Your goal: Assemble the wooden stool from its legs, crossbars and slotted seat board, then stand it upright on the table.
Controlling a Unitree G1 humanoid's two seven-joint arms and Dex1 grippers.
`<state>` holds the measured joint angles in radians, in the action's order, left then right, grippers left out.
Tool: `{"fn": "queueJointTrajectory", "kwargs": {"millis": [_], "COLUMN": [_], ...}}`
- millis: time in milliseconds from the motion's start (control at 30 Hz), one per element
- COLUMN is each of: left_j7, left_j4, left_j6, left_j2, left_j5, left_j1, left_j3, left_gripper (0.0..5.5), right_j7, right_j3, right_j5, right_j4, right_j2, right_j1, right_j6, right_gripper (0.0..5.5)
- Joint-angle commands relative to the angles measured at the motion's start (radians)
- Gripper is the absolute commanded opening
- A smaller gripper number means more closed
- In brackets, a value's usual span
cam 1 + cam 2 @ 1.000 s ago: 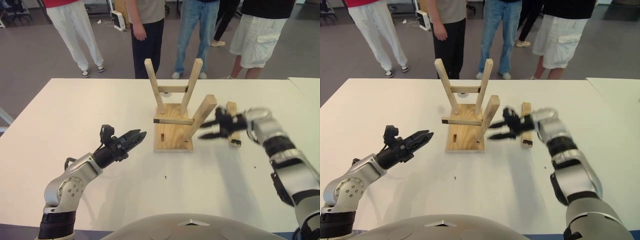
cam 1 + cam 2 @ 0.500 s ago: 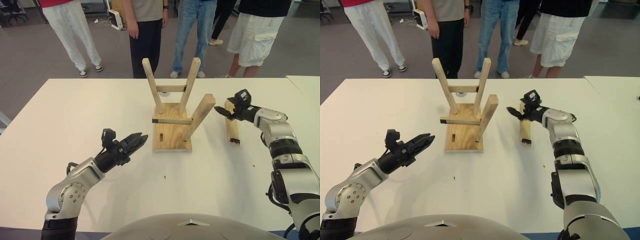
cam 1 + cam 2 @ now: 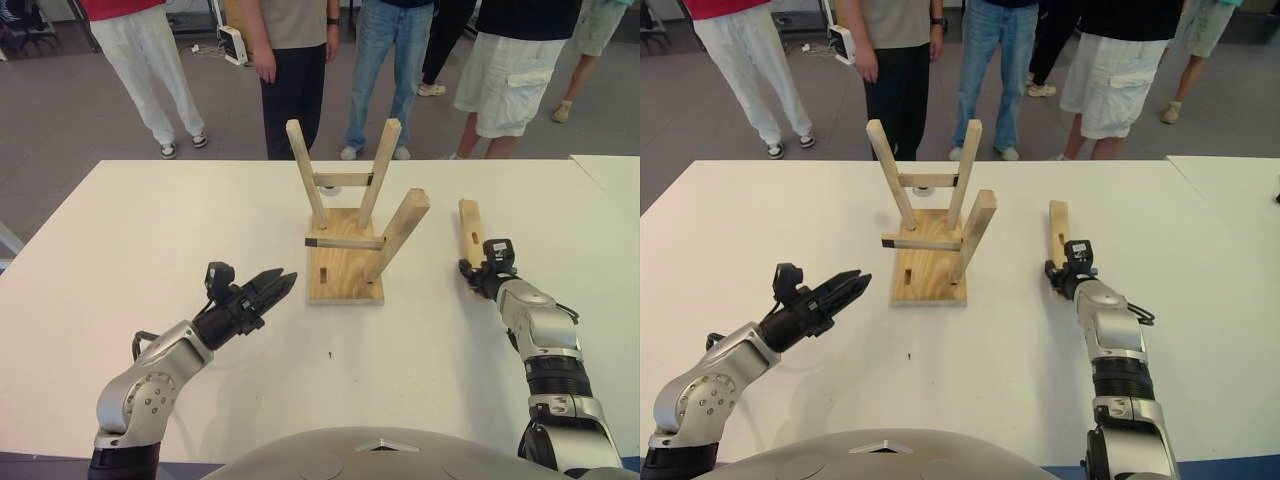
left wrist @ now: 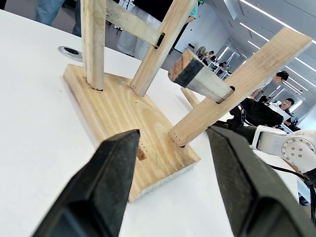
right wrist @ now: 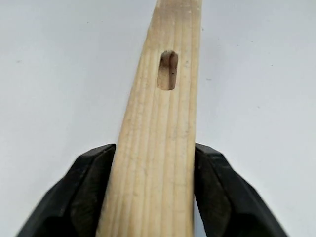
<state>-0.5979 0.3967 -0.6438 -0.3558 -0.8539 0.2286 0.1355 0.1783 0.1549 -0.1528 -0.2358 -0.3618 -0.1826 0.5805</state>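
The slotted seat board (image 3: 345, 288) lies flat mid-table. Two legs (image 3: 308, 170) stand in it, joined by a crossbar (image 3: 343, 179). A third leg (image 3: 400, 232) leans, with a second crossbar (image 3: 345, 242) through it. One seat slot (image 3: 323, 272) holds nothing. A loose leg (image 3: 469, 228) lies right of the stool, and my right gripper (image 3: 475, 272) is shut on its near end. In the right wrist view both fingers (image 5: 89, 192) press the loose leg's (image 5: 165, 123) sides. My left gripper (image 3: 282, 280) hovers open, left of the board, pointing at it (image 4: 173, 133).
Several people stand beyond the table's far edge. A round grommet (image 4: 69, 51) sits in the tabletop behind the stool. Another table's corner (image 3: 610, 170) shows at the far right. Bare tabletop spreads left of and in front of the stool.
My right gripper left the leaning leg, swung over the loose leg and came down on its near end, now gripping it. The left arm barely shifted.
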Motion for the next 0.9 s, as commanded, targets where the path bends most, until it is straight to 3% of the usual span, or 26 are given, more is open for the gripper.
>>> {"fn": "queueJointTrajectory", "kwargs": {"millis": [33, 233, 333, 533, 700, 900], "left_j7": [0.011, 0.079, 0.071, 0.050, 0.064, 0.063], "left_j4": [-0.001, -0.018, -0.026, -0.098, -0.160, -0.176], "left_j6": [0.006, 0.039, -0.020, -0.179, -0.244, -0.289], "left_j2": [-0.013, -0.068, -0.154, -0.265, -0.234, -0.225], "left_j5": [0.017, 0.085, -0.044, -0.380, -0.526, -0.608], "left_j1": [-0.025, -0.154, -0.331, -0.790, -0.937, -0.989], "left_j3": [0.007, 0.080, 0.194, 0.233, 0.193, 0.152], "left_gripper": [2.52, 2.52, 2.52, 2.52, 3.40, 4.43], "right_j7": [0.019, 0.096, 0.234, 0.496, 0.602, 0.669], "right_j3": [0.004, 0.068, 0.120, 0.141, 0.078, 0.044], "right_j5": [0.008, -0.067, -0.216, -0.705, -0.950, -1.034], "right_j4": [-0.072, -0.080, 0.026, 0.271, 0.352, 0.350], "right_j2": [-0.004, -0.019, -0.036, -0.040, -0.057, -0.090], "right_j1": [0.001, -0.191, -0.382, -0.604, -0.592, -0.599], "right_j6": [-0.023, -0.203, -0.248, 0.056, 0.314, 0.436], "right_gripper": [2.07, 2.06, 2.06, 2.06, 2.06, 2.06]}}
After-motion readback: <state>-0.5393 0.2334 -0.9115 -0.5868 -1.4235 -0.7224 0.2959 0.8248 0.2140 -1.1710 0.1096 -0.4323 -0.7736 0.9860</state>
